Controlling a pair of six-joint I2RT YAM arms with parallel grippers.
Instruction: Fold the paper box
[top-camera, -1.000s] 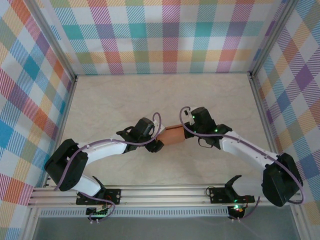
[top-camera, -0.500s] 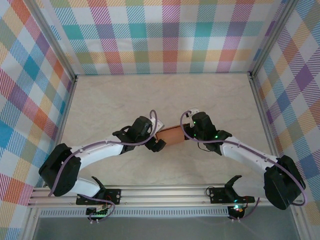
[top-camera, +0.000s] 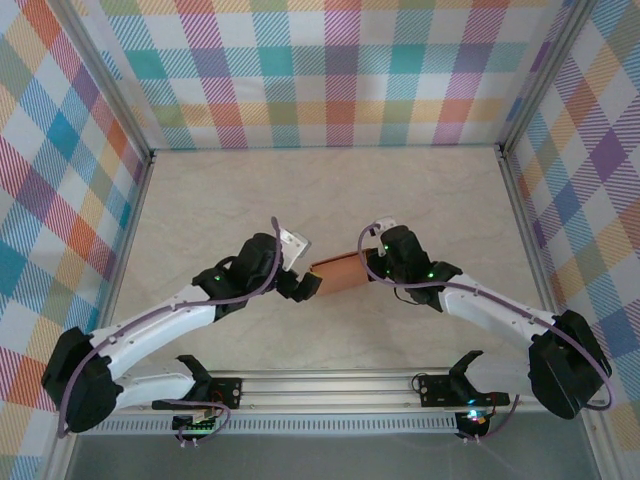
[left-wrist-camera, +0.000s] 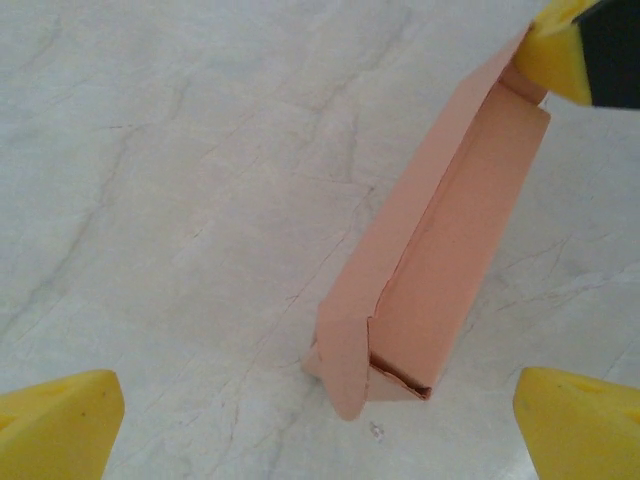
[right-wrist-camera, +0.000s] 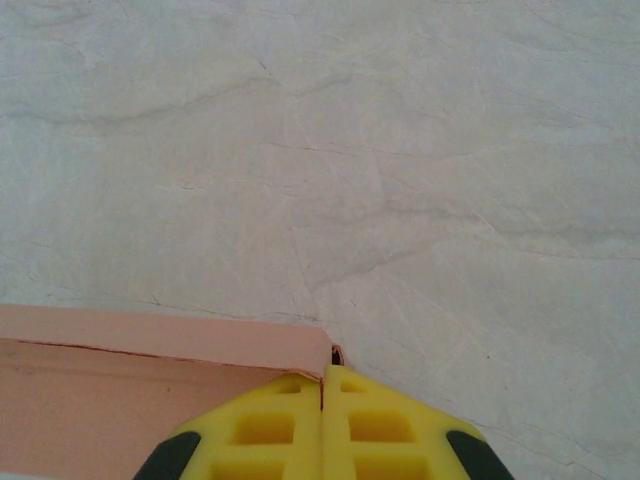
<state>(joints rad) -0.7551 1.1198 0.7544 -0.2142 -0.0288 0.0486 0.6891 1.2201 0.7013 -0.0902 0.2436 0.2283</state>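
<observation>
The paper box (top-camera: 336, 274), a long open trough of thin salmon card, sits at the middle of the marbled bench (top-camera: 420, 200). The right gripper (right-wrist-camera: 322, 385) pinches its three-o'clock end in yellow jaws. The left gripper (left-wrist-camera: 318, 425), at nine o'clock, has its jaws wide.

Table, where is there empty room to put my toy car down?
The table is bare across the far part, between the arms and the checked back wall. A smaller bare patch lies by the front rail, between the arms. The middle is crowded: the left gripper and right gripper meet at the paper box.
</observation>
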